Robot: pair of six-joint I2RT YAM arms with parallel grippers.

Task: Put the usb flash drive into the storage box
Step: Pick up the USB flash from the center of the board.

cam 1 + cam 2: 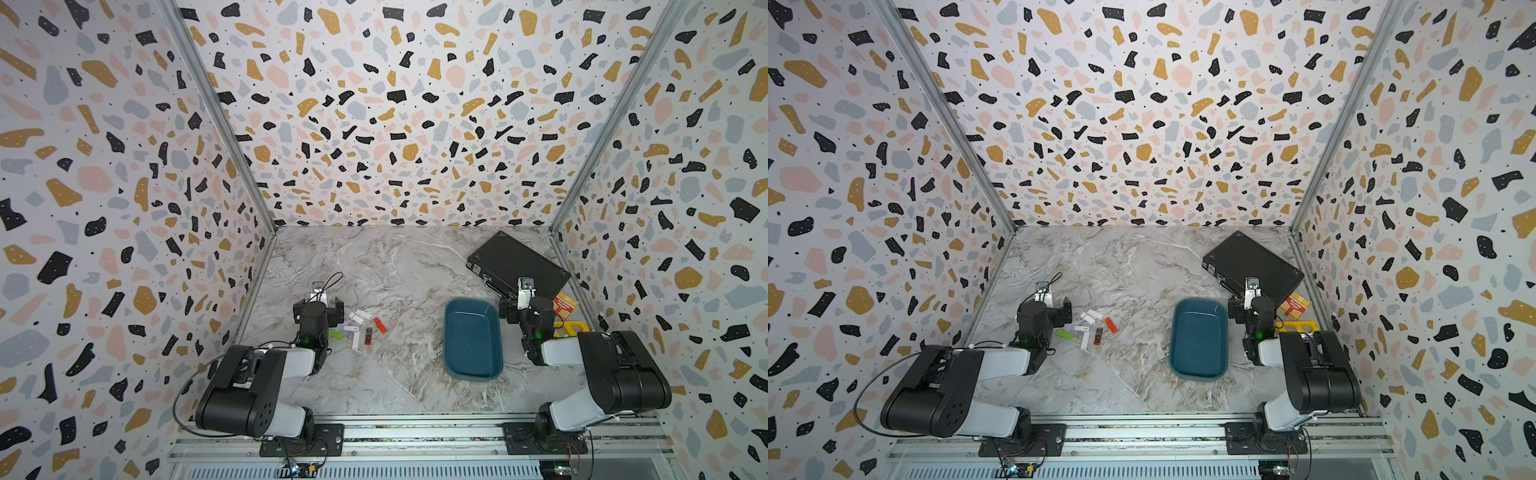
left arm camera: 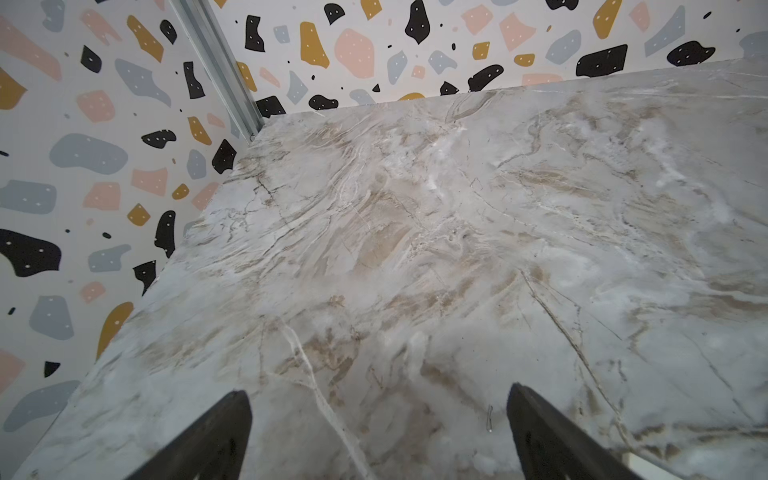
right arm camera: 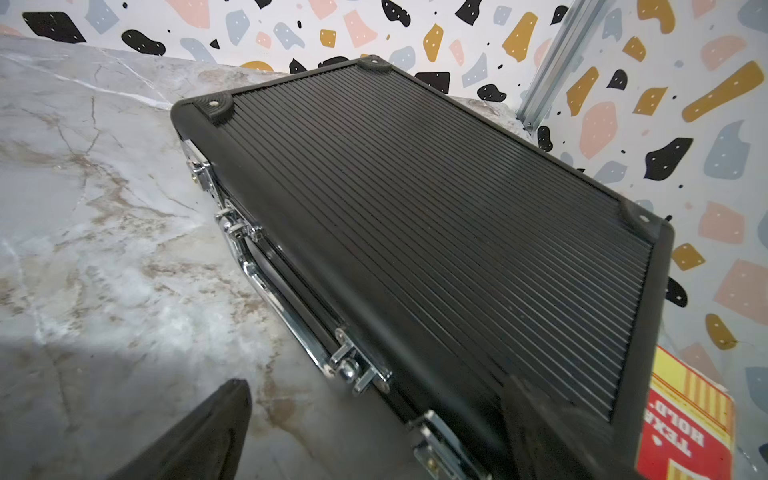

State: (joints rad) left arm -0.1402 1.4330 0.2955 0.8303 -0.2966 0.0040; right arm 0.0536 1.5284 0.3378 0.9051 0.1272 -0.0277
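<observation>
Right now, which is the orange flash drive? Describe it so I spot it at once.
Find the dark teal storage box on the marble table; a cluster of USB flash drives lies just left of it. The orange-red flash drive sits on the cluster's edge nearest the box, the only bright orange one among white drives, a green drive and a dark red drive.

a black ribbed briefcase (image 1: 519, 264) with chrome latches lies flat and askew by the far right corner of the marble counter (image 1: 374, 257). a red-and-yellow card box (image 1: 565, 302) sits just beside it at the right edge.
</observation>
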